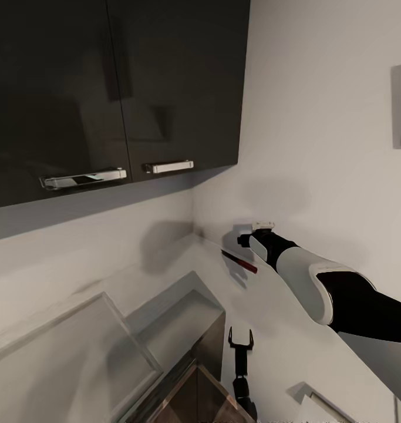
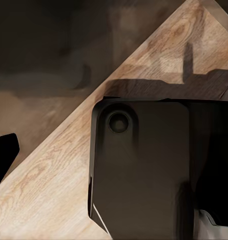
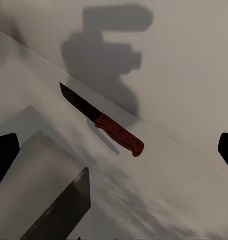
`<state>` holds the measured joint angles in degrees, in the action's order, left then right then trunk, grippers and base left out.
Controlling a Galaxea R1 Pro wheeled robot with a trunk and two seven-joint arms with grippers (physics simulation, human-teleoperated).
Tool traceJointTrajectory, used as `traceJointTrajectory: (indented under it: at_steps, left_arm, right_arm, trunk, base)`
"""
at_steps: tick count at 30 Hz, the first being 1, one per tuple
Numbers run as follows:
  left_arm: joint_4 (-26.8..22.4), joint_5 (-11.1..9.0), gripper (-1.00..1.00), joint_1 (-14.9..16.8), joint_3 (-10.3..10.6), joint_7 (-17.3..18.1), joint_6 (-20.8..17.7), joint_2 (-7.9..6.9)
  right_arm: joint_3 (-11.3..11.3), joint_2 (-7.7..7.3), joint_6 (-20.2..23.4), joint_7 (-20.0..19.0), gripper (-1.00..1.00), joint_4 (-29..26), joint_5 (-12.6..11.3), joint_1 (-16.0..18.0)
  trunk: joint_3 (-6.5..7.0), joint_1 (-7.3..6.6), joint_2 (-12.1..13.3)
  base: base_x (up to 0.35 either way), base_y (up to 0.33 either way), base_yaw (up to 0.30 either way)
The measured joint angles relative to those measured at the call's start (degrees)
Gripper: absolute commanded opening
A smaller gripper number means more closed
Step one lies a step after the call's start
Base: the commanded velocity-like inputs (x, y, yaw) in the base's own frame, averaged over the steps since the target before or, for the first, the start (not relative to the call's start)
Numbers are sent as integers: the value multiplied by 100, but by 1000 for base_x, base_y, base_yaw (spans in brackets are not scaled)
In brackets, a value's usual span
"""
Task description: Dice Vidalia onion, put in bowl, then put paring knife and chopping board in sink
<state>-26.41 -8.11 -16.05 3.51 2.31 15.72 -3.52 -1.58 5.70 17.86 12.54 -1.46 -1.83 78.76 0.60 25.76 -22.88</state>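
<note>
One paring knife (image 3: 102, 121) – two cabinet handles (image 1: 84, 177) – two claws (image 1: 240, 338)

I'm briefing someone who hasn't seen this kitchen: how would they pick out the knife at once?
Start at the dark wall cabinets with chrome handles, then drop to the pale grey countertop running into the corner of the white walls. The knife lies flat there near the wall, just ahead of the right pincer. It is the one small item with a reddish handle and a short, dark, pointed blade.
</note>
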Motion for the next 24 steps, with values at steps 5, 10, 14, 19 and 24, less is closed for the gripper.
traceJointTrajectory:
  at_steps: [5,10,14,19,24]
  left_arm:
    - [0,0,100,0,2,0,0,42]
    - [0,0,100,-1,5,1,0,65]
    - [39,3,100,-2,1,0,1,68]
    - [62,5,100,-2,1,0,1,69]
    - [63,8,100,-2,1,0,1,74]
  right_arm:
    - [0,0,1,0,100,-2,0,0]
    - [0,0,7,0,100,-2,0,-1]
    - [0,0,3,0,100,-2,0,-2]
    - [0,-3,4,0,100,-9,0,-3]
    - [0,-18,-24,-25,100,-4,6,-3]
  trunk:
    - [-46,0,0]
    - [-89,0,2]
    - [-122,-1,5]
    - [-137,-1,6]
    - [-138,-1,6]
  base:
    - [0,0,0]
    - [0,0,0]
    - [0,0,0]
    - [0,0,0]
    - [0,0,0]
